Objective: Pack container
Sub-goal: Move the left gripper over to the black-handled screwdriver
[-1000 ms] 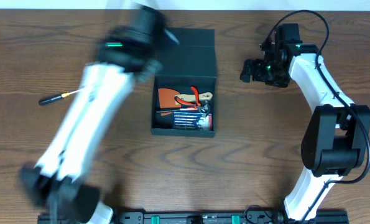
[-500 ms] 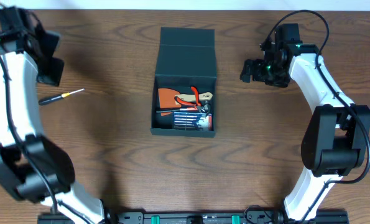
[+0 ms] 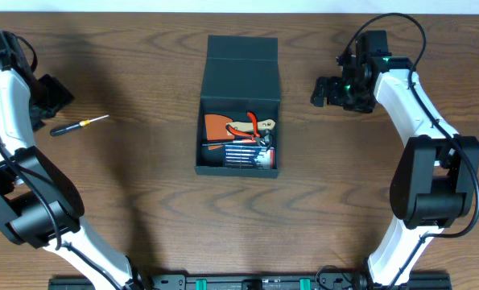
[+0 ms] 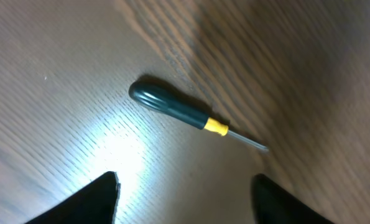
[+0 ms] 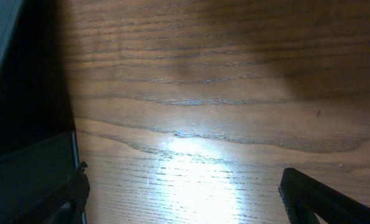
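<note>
Overhead, the left arm's bent out far left, left gripper [image 3: 51, 97] spread wide beside the screwdriver [image 3: 78, 125]. The right gripper [image 3: 324, 91] gapes too, just right of the open container [image 3: 241, 71], which sits mid-way across the table [image 3: 142, 209].

I'm looking down on a dark brown wood-grain tabletop [image 3: 142, 201] that is filling nearly the whole overhead view. A thin pale strip [image 3: 239, 5] is running along its far edge; can't tell if it's wall or floor. A black rail with green marks [image 3: 247, 282] is lying along the near edge. In my left wrist view a bright white glare [image 4: 119, 146] is shining off the wood, and a second glare patch [image 5: 191, 155] is showing in my right.
</note>
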`<state>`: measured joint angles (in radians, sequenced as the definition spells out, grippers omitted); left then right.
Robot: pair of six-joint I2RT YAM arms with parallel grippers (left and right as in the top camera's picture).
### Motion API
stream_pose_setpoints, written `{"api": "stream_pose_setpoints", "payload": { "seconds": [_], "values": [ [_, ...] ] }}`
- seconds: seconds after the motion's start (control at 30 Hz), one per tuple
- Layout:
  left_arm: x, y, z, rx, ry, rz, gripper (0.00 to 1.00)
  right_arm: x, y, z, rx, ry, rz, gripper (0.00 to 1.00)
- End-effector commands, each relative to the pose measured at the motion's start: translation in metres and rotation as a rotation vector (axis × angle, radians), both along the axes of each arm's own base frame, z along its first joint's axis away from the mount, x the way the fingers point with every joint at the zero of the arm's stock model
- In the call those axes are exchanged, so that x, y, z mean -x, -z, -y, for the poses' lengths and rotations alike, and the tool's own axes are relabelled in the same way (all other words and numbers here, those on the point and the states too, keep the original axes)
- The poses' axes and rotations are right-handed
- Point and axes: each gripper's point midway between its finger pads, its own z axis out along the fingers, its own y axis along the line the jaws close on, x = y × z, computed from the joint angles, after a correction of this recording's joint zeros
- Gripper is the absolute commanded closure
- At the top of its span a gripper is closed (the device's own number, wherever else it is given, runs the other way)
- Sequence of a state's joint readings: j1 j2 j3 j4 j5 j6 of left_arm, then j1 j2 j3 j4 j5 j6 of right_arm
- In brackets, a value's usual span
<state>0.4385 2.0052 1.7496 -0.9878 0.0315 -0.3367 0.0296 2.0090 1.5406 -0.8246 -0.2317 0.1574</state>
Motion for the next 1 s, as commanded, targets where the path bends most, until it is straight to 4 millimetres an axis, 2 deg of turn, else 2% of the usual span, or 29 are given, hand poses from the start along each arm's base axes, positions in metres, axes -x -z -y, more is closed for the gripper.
{"api": "stream_pose_setpoints", "payload": {
  "seconds": [0.0,0.03,0.13,0.23,0.33,0.4,0.6,0.73,0.97],
  "values": [
    [0.001,0.001,-0.001,0.079,-0.37,0.039,0.39,0.0,0.0,0.001,-0.004,0.015,-0.003,0.01],
    [0.001,0.002,-0.001,0.096,-0.455,0.049,0.4,0.0,0.0,0.001,-0.004,0.015,-0.003,0.01],
    [0.001,0.006,-0.002,0.115,-0.602,0.058,0.51,0.0,0.0,0.001,-0.004,0.015,-0.003,0.01],
    [0.008,0.017,-0.003,0.107,-0.74,0.039,0.49,0.0,0.0,0.001,-0.004,0.015,-0.003,0.01],
    [0.02,0.033,-0.002,0.116,-0.913,0.013,0.29,0.0,0.0,0.001,-0.004,0.015,-0.003,0.01],
    [0.027,0.044,0.0,0.122,-1.0,-0.002,0.24,0.0,0.0,0.001,-0.004,0.015,-0.003,0.01],
    [0.036,0.085,0.002,0.12,-1.025,-0.067,0.24,0.0,0.0,0.001,-0.005,0.015,-0.003,0.01],
    [0.039,0.105,0.002,0.118,-1.031,-0.105,0.24,0.0,0.0,0.001,-0.004,0.015,-0.002,0.01],
    [0.037,0.115,0.001,0.12,-1.031,-0.11,0.24,0.0,0.0,0.001,-0.005,0.015,-0.003,0.01]
  ]
}}
